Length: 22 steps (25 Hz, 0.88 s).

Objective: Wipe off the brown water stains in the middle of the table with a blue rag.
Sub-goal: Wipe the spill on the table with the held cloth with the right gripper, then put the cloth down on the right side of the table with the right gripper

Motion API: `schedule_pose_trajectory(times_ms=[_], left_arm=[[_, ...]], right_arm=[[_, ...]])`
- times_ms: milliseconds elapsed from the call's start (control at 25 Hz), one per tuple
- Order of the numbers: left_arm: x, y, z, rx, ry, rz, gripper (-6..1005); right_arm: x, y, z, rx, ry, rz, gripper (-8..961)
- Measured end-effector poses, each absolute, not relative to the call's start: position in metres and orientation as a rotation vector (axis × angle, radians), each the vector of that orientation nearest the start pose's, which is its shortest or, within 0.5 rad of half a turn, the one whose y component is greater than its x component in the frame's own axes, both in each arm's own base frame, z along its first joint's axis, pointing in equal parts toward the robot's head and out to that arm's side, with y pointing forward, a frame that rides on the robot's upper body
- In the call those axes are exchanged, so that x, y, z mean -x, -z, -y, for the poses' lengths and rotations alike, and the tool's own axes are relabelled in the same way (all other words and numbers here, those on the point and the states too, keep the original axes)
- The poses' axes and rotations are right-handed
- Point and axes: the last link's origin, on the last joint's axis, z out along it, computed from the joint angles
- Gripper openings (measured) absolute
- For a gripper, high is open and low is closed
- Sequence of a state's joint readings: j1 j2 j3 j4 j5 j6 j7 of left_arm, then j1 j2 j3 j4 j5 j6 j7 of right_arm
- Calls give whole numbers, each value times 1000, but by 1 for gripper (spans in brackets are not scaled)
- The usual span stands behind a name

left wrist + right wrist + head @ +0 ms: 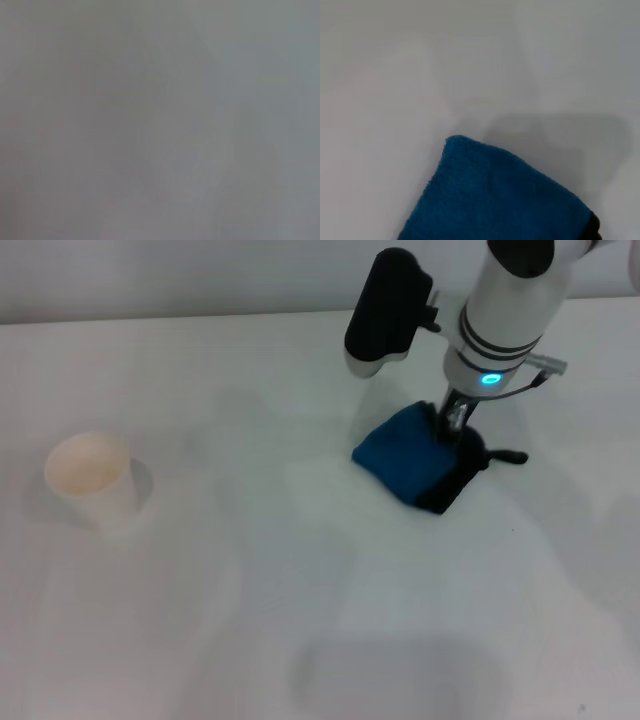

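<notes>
We see the right gripper (455, 420) clamped on the blue rag (405, 457) on the table (300, 590), right of centre; rag's long axis diagonal, black loop pointing right

Right tool (452, 422) tips hidden behind the blue rag (408, 458); left wrist view blurred.

Fuzzy terry-cloth blue rag (405, 462), smooth matte white table (300, 620), matte paper cup (90, 478), glossy plastic arm casing (505, 310).
</notes>
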<state>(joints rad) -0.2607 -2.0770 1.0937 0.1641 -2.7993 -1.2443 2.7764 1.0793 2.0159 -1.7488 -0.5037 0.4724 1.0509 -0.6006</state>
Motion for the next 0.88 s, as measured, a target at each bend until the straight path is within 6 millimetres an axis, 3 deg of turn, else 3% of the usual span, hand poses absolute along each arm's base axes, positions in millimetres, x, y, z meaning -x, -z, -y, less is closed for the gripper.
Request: schedule_pose_trajectory(times_ms=[280, 680, 880], left_arm=[[385, -36, -280, 1444, 693, 607, 874], [387, -37, -278, 1439, 688, 611, 875], [387, -37, -278, 1443, 689, 609, 875]], right_arm=[[-214, 43, -437, 2343, 1012, -509, 94], [-213, 21, -426, 2565, 751, -747, 94], [-209, 25, -413, 2699, 663, -794, 93]])
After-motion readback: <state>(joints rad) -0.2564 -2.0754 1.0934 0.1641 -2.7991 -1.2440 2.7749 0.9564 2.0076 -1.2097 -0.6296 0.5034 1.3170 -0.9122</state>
